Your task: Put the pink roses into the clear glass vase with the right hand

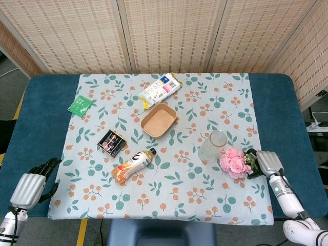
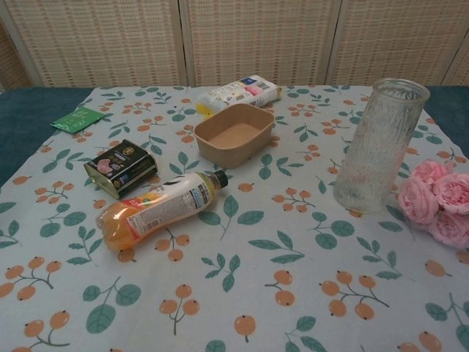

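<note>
Fingers of right hand [image 1: 268, 163] hidden behind leaves at stem end of pink roses [image 1: 233, 162], grip impossible to tell; roses flat at lower right, just beside upright clear glass vase [image 1: 212, 146]; left hand [image 1: 32, 185] loosely spread, lower left.

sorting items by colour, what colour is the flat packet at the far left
Green packet, clearest in the head view.

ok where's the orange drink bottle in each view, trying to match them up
Head view: the orange drink bottle lies on its side left of centre, toward the near edge of the cloth.
Chest view: the bottle lies lower left, cap pointing right.
Shared landmark: the black tin sits just behind it on its left in both.
</note>
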Available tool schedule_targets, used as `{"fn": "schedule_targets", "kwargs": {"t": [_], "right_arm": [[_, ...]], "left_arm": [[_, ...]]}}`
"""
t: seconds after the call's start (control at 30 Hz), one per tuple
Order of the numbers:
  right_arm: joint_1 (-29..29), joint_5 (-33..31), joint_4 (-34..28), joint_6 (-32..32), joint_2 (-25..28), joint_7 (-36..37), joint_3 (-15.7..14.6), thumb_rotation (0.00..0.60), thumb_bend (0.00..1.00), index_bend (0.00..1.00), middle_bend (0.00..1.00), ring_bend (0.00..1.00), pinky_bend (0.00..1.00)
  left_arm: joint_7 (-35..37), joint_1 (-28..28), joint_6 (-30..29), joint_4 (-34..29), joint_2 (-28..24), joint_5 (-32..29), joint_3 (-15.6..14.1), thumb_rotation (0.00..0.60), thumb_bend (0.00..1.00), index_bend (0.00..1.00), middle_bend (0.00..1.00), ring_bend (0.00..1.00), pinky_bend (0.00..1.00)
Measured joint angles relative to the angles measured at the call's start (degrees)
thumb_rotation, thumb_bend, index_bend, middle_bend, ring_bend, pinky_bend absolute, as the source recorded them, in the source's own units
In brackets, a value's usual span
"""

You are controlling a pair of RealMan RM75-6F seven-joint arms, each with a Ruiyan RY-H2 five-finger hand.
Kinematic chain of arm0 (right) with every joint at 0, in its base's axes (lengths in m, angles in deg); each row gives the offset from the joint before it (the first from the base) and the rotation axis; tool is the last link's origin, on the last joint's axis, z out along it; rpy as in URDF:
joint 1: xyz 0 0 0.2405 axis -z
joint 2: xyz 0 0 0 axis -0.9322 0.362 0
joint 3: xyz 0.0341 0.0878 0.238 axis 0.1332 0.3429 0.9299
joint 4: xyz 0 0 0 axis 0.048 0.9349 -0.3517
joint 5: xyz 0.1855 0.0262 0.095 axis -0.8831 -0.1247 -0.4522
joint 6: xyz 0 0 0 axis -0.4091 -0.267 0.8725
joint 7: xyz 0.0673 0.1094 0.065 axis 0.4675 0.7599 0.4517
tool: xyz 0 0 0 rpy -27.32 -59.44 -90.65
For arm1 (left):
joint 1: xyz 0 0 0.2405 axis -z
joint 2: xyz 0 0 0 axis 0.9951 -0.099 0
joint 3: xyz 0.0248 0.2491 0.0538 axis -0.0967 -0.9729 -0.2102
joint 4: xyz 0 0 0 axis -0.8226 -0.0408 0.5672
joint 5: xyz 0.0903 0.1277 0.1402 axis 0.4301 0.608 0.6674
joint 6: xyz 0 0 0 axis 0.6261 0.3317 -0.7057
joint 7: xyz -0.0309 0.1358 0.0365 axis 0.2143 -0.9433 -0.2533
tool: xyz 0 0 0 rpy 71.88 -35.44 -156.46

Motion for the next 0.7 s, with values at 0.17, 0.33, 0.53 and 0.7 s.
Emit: {"fn": "schedule_targets", "kwargs": {"t": [0.17, 0.33, 0.53, 0.7], "right_arm": [[-0.08, 1.03, 1.64, -0.99, -1.39, 2.00, -0.24, 0.600, 0.05, 0.66, 0.93, 0.99, 1.00], [0.66, 2.98, 1.90, -5.03, -1.91, 3.37, -0.24, 0.600, 0.21, 0.85, 0.94, 0.99, 1.00], [2.51, 7.44, -2.75, -11.57, 0.51, 5.49, -1.04, 0.600, 0.33, 0.90, 0.94, 0.99, 1.00], [4.14, 10.91, -7.11, -14.98, 3.53, 7.36, -2.40, 0.600, 0.40, 0.91, 0.94, 0.99, 1.00]], "left_arm": [[0.00, -0.07, -0.13, -0.04, -0.06, 0.06, -0.02, 0.600, 0.42, 0.13, 0.13, 0.27, 0.38], [0.11, -0.09, -0.13, -0.03, -0.08, 0.00, 0.01, 0.600, 0.42, 0.13, 0.13, 0.27, 0.38], [0.27, -0.04, 0.00, 0.00, -0.09, -0.08, 0.04, 0.600, 0.42, 0.13, 0.13, 0.27, 0.38], [0.60, -0.11, -0.14, -0.02, -0.18, -0.20, 0.12, 0.600, 0.42, 0.13, 0.13, 0.27, 0.38]]}}
